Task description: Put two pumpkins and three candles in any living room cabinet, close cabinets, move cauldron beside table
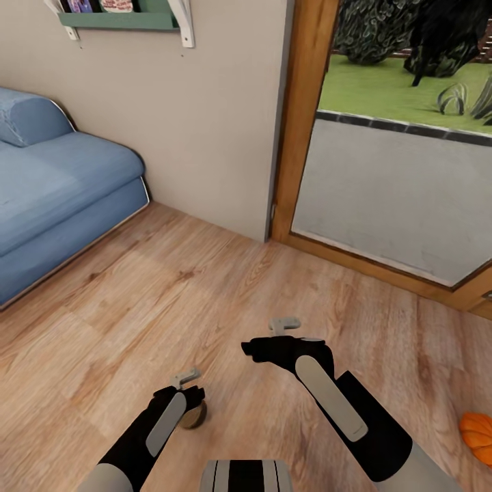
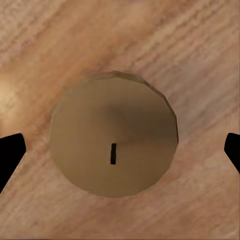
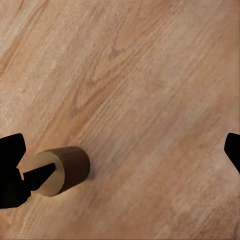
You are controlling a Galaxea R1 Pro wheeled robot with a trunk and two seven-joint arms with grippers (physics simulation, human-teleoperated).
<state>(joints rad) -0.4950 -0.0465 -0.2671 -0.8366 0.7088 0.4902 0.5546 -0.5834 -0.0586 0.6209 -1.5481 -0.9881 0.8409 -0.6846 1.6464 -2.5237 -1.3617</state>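
The left hand (image 2: 120,150) hung spread directly above a candle (image 2: 114,136) standing on the floor (image 1: 205,294); stiff, light and likely smooth, it wanted pinching across its round sides.

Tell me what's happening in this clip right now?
The robot is bent over the wood floor near a blue sofa and a glass door. Its left claw hangs open straight above a candle standing on the floor, fingertips on either side, not gripping. The right claw is open and empty. A pumpkin lies on the floor to the right.
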